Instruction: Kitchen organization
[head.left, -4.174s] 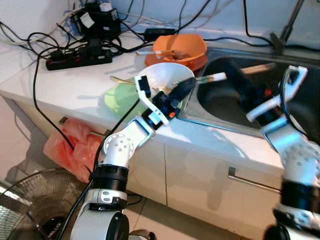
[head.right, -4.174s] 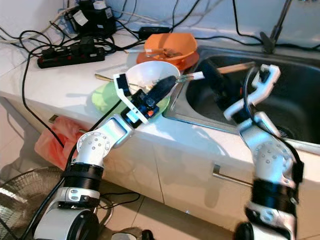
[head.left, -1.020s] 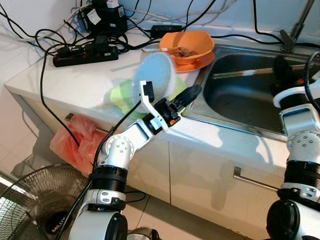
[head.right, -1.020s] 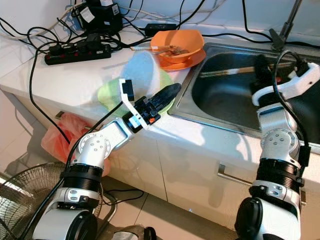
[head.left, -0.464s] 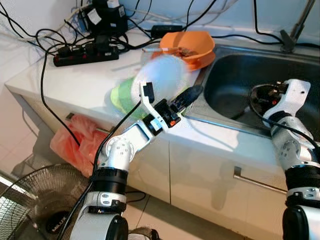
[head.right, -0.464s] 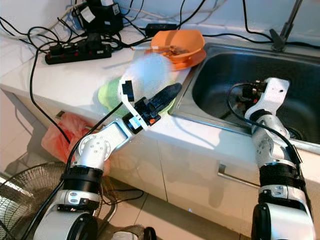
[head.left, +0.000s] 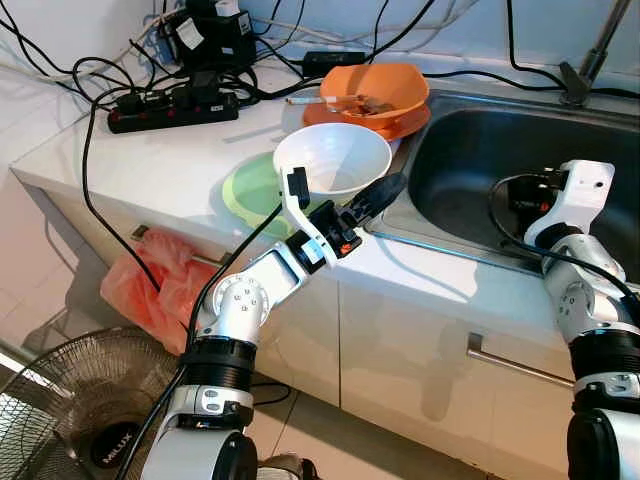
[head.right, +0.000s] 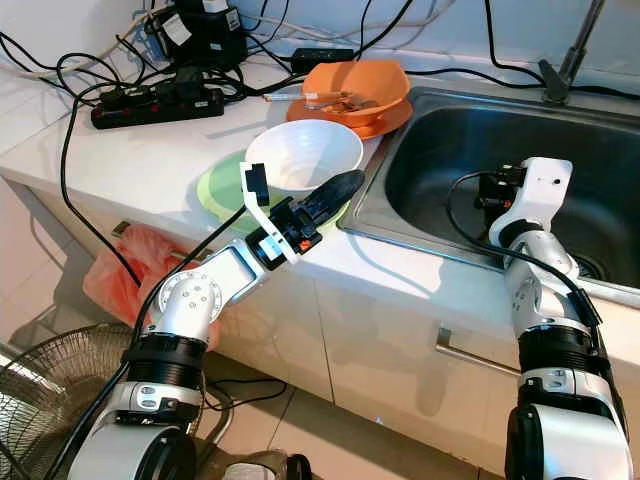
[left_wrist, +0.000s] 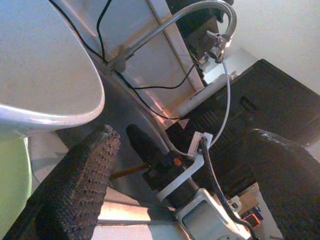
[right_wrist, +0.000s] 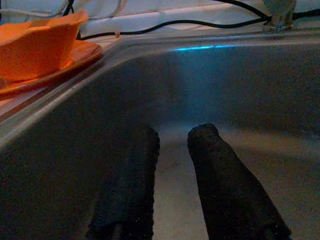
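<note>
The white bowl (head.left: 332, 160) now sits upright on the green plate (head.left: 250, 190) at the counter (head.left: 160, 160) edge; half a second ago it was a tilted blur in mid-air above that plate, and a second ago it was tilted there too. So the stacking step looks done: bowl nested on plate, just left of the sink (head.left: 480, 160).

The left claw (head.left: 375, 195) lies just beside the bowl's rim, near the sink lip. In the left wrist view its fingers (left_wrist: 85, 185) stand wide apart with nothing between them, the bowl's rim off to one side, so it has let go.

The right claw (right_wrist: 175, 170) is down inside the sink, fingers a small gap apart and holding nothing; a second ago that arm was raised over the basin, and it has since come down into it.

The orange bowl (head.left: 375, 88) with its utensils rests on an orange plate (head.left: 405, 120) behind, apart from the white bowl, as before.

Judging by this, the orange set is likely the next to tidy.
</note>
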